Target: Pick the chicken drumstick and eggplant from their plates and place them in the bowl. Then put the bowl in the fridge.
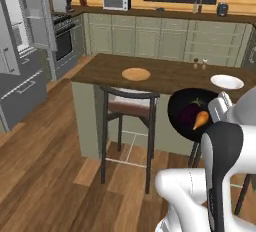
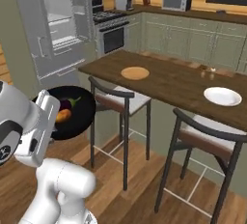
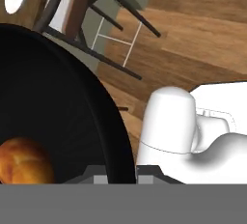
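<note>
i am holding the black bowl (image 1: 192,113) by its rim with my gripper (image 3: 120,170), closed on it, and it hangs in the air away from the counter (image 1: 165,73). the drumstick (image 1: 200,120) and the eggplant (image 1: 189,111) lie inside, touching. both plates, wooden (image 1: 136,74) and white (image 1: 227,81), are bare. the fridge (image 2: 62,25) stands open, far on my left (its shelves face me), so i judge the bowl must travel left and stay level.
</note>
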Controlling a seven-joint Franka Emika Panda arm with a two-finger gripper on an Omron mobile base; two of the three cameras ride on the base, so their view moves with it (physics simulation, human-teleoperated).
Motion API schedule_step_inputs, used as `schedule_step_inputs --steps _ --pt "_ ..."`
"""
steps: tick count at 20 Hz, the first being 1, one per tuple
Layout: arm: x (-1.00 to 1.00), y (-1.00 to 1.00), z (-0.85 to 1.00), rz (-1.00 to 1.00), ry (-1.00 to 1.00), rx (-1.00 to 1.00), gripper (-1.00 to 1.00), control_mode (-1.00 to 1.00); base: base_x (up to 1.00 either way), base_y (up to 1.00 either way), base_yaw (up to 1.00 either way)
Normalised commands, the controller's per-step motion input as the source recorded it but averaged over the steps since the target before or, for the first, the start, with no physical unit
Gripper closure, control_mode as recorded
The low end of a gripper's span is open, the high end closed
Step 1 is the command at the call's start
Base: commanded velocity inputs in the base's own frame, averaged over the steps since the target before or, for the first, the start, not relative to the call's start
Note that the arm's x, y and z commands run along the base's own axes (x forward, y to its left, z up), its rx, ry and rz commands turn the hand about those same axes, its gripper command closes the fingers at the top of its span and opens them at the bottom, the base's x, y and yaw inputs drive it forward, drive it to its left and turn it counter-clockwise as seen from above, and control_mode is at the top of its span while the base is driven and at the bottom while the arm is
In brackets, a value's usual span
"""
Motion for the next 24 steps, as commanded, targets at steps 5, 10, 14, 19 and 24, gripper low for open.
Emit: schedule_step_inputs --steps 5,10,14,19,24 --pt "0.0 0.0 0.0 0.0 0.0 0.0 1.0 1.0 0.77 1.0 0.25" --pt "0.0 0.0 0.0 0.0 0.0 0.0 1.0 1.0 1.0 1.0 0.01" --pt "0.0 0.0 0.0 0.0 0.0 0.0 1.0 1.0 1.0 1.0 -0.09" --pt "0.0 0.0 0.0 0.0 0.0 0.0 1.0 1.0 1.0 1.0 -0.3" --pt "0.0 0.0 0.0 0.0 0.0 0.0 1.0 1.0 1.0 1.0 -0.37"
